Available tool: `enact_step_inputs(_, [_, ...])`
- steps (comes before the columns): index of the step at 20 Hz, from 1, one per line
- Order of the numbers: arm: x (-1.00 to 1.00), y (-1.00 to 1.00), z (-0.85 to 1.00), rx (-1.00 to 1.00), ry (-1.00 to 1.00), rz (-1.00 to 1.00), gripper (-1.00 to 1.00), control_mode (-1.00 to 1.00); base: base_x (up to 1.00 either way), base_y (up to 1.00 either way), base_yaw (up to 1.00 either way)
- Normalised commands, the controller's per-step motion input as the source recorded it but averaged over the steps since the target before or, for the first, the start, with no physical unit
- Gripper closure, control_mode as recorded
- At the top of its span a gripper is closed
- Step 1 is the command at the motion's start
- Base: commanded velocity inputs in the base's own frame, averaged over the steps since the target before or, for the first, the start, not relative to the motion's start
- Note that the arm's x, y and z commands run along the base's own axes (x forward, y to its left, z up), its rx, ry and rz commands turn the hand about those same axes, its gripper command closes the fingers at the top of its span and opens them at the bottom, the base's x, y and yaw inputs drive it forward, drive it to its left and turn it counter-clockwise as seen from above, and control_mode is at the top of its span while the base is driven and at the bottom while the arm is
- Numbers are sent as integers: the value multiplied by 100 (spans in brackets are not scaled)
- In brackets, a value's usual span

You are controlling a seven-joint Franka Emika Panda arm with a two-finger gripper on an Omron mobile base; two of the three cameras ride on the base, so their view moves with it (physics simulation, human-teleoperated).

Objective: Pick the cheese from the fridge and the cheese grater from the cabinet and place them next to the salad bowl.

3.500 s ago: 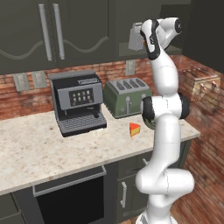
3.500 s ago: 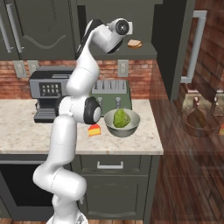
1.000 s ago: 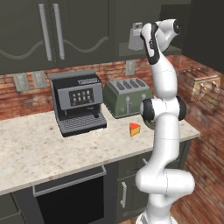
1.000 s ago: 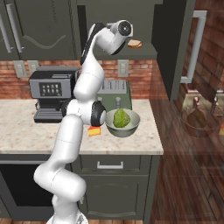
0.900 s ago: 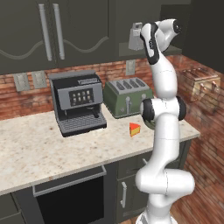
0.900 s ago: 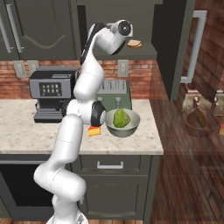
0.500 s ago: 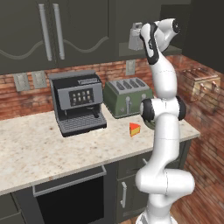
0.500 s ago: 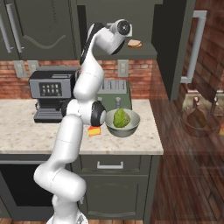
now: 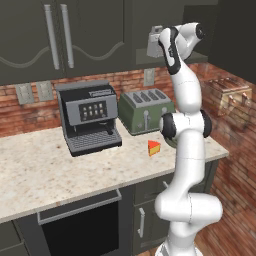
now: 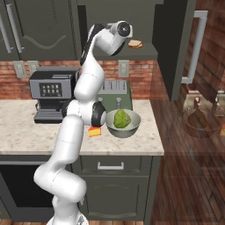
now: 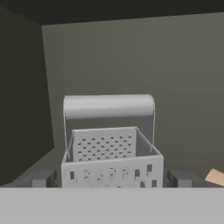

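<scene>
Nothing on the counter has shifted against the earlier frames; we note only that the arm's upper links have crept slightly nearer the open cabinet.

Left to right in the left base view: closed cabinet doors with long silver handles hang over a black coffee machine, then a green toaster, then the cheese lying on the speckled counter, well apart from the coffee machine and just in front of the toaster.

In the right base view the salad bowl holds a green lettuce ball and sits near the counter's right end, with the cheese just beside it on its left. Inside the open cabinet a flat tan bread piece lies on the shelf.

In the hand view the cheese grater stands upright on the cabinet floor, handle on top. We see the gripper spread wide, one fingertip on either side of the grater's base, holding nothing.

Red brick covers the back wall.
</scene>
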Motion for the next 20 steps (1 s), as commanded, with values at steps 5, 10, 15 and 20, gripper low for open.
enact_step_inputs(5, [0, 0, 0, 0, 0, 0, -100, -100, 0, 0, 0])
enact_step_inputs(10, [1, 0, 0, 0, 0, 0, -100, -100, 0, 0, 0])
enact_step_inputs(15, [5, 0, 0, 0, 0, 0, -100, -100, 0, 0, 0])
enact_step_inputs(20, [2, 0, 0, 0, 0, 0, -100, -100, 0, 0, 0])
